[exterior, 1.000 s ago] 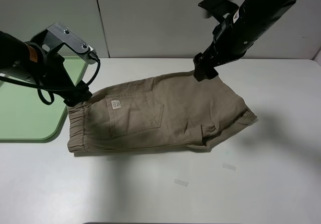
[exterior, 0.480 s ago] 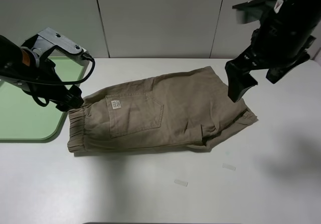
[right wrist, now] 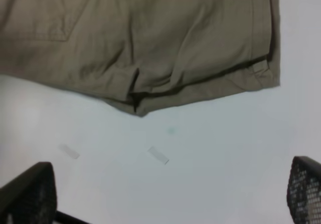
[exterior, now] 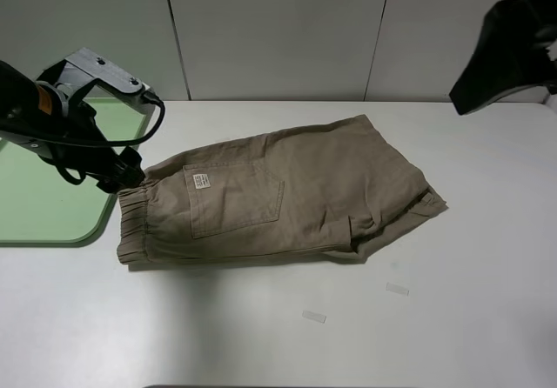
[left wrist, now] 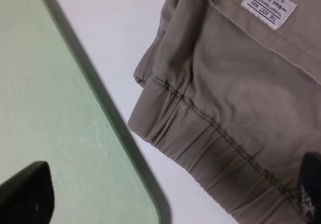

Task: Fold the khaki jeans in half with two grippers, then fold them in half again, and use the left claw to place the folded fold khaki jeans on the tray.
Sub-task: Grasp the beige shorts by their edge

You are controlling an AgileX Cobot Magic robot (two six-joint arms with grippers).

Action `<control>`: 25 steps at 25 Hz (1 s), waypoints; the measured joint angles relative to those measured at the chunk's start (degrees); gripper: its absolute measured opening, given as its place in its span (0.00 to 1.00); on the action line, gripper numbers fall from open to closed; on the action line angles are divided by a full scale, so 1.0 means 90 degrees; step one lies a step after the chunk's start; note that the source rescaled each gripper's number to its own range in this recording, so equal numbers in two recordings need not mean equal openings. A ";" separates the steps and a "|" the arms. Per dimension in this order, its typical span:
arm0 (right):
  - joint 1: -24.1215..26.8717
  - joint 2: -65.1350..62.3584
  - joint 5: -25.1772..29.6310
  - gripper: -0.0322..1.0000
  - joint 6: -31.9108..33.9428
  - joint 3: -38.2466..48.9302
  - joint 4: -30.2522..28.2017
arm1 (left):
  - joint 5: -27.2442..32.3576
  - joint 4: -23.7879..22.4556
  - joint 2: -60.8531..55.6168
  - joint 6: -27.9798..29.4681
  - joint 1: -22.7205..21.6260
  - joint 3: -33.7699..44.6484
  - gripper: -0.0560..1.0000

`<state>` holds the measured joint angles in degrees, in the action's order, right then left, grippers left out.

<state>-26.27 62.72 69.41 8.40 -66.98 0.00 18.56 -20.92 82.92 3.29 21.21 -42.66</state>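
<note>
The khaki jeans (exterior: 287, 192) lie folded on the white table, waistband to the left, with the back pocket and its white label on top. They also show in the left wrist view (left wrist: 241, 98) and the right wrist view (right wrist: 150, 38). My left gripper (exterior: 126, 172) is open and empty, just off the waistband's far corner, over the edge of the tray (exterior: 43, 205). In the left wrist view the left gripper (left wrist: 168, 196) has its jaws wide apart above the tray (left wrist: 60, 133). My right gripper (right wrist: 165, 191) is open and empty. Its arm (exterior: 509, 49) is raised high at the far right, clear of the jeans.
Two small clear tape strips (exterior: 314, 317) (exterior: 397, 289) lie on the table in front of the jeans. Both tape strips also show in the right wrist view (right wrist: 158, 154). A grey panelled wall stands behind the table.
My right arm has left the far edge of the jeans and risen up to the right. My left gripper drew back slightly to the left, then held still. The jeans have not moved.
</note>
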 joint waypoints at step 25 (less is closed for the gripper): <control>0.0000 -0.5187 -0.1161 1.00 -0.0732 0.4271 -0.0034 | 0.0000 0.0000 -0.0012 0.0113 0.0000 0.0000 0.96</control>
<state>-26.27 16.03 58.96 1.81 -28.54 -0.31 18.56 -20.92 82.82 4.31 21.21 -42.66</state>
